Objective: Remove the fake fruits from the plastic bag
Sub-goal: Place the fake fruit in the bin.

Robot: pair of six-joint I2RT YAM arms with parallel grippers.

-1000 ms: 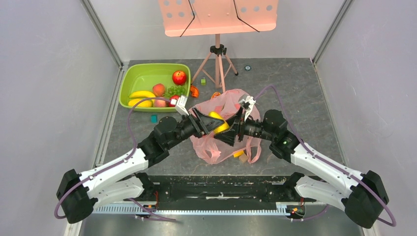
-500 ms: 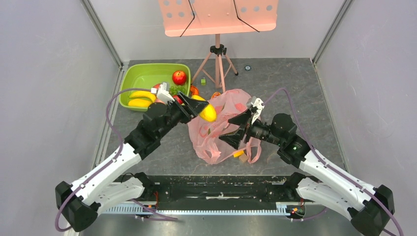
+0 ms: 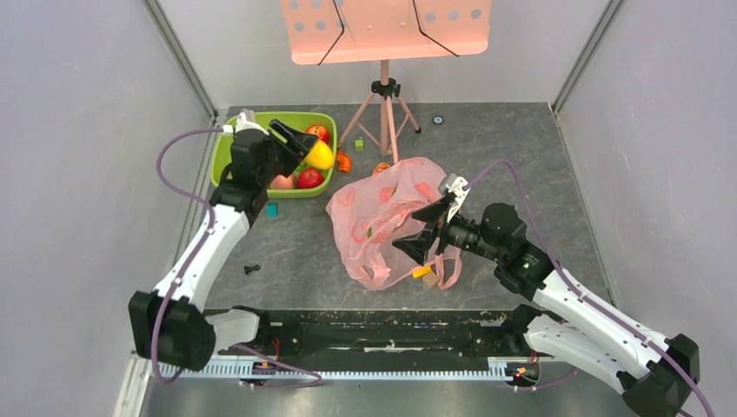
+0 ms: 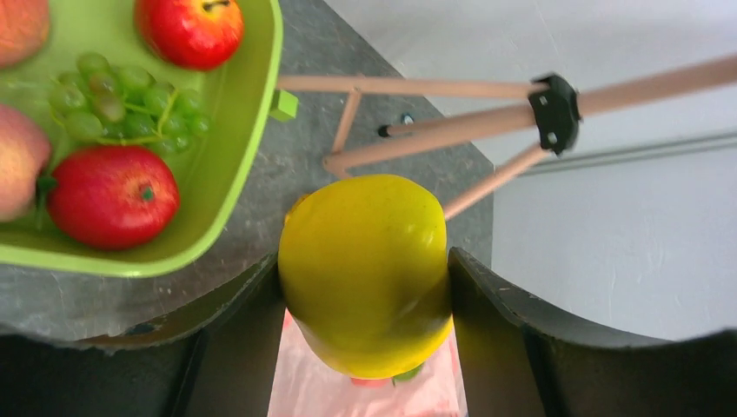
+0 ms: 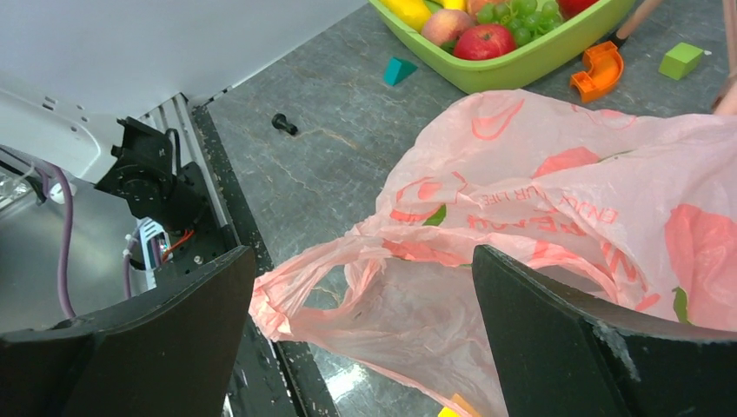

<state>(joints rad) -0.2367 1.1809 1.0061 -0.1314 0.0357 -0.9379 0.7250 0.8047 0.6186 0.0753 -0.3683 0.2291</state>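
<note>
Grey stone-look table (image 3: 539,174), pale walls on three sides. My left gripper (image 3: 311,148) is clamped on a yellow mango (image 4: 365,269), one finger on each flank. The fruit's length seems to run out along the fingers. It is held in the air at the right rim of the basin (image 4: 261,130).

From the left wrist the basin lies to the mango's left. As I judge it, the drop turns on carrying the fruit leftward across that rim before I let go. The top view puts it over the basin already, and I cannot settle which is true. The left arm is the near one; the right is well apart.

My right gripper (image 3: 410,229) hangs wide open, holding nothing, well above the bag (image 3: 382,213). The bag lies crumpled mid-table, handles at its near end. Whether any fruit is inside I cannot tell.

Count in the basin: two apples (image 4: 109,195), one bunch of grapes (image 4: 122,109), two peaches (image 4: 17,161) cut by the frame edge, at least one banana (image 5: 408,10). One mango in the gripper.
</note>
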